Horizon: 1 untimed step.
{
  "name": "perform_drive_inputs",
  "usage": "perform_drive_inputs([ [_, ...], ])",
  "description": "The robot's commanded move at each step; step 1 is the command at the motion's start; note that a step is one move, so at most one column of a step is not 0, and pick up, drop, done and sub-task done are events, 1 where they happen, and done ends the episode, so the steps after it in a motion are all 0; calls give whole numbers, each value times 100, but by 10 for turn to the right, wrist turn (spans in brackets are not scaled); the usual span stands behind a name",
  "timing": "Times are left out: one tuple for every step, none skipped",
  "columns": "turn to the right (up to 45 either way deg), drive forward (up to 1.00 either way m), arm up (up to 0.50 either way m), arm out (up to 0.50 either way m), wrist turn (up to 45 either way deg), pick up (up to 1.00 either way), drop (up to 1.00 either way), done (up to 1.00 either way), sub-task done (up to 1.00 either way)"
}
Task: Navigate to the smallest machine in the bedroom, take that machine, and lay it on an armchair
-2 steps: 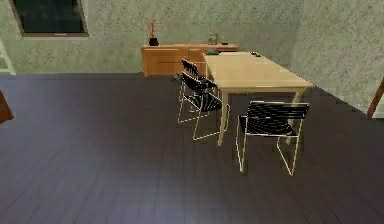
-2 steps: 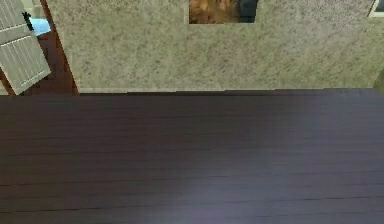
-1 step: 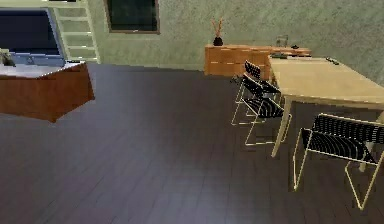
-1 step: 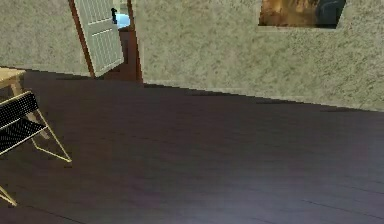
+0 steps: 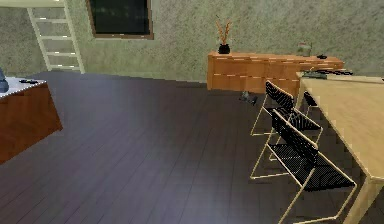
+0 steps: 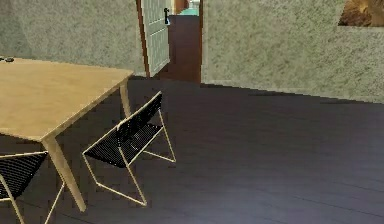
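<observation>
A light wooden table stands at the forward view's right with a dark flat object at its far end; I cannot tell what that object is. The same table fills the arm side view's left, with a small dark thing at its far edge. No armchair can be made out.
Black mesh chairs line the table, and one stands by its corner. A wooden dresser with a potted plant sits at the far wall. A white ladder, a dark window and a wooden counter lie left. An open doorway leads out. Dark floor lies between.
</observation>
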Motion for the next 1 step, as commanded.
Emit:
perform_drive_inputs([
  [-30,0,0,0,0,0,0,0,0],
])
